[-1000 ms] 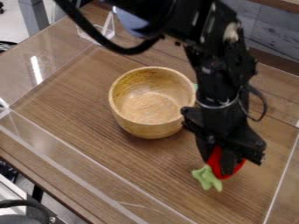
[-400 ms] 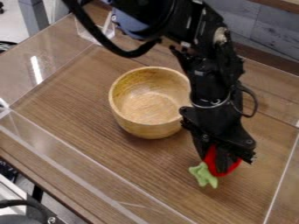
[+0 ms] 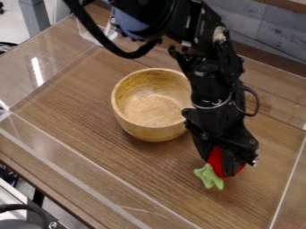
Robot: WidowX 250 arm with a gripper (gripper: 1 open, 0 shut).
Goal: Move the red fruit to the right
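Note:
The red fruit point(image 3: 223, 165), a small toy strawberry with a light green stem point(image 3: 210, 178), sits low on the wooden table right of the bowl, its stem touching the surface. My black gripper point(image 3: 227, 159) points steeply down over it, with one finger on each side of the red body. I cannot tell whether the fingers still press the fruit or stand just off it.
A round wooden bowl point(image 3: 153, 105) stands just left of the gripper, its rim close to the arm. Clear plastic walls point(image 3: 284, 201) fence the table at the right and along the front. Bare wood point(image 3: 84, 152) lies in front of the bowl.

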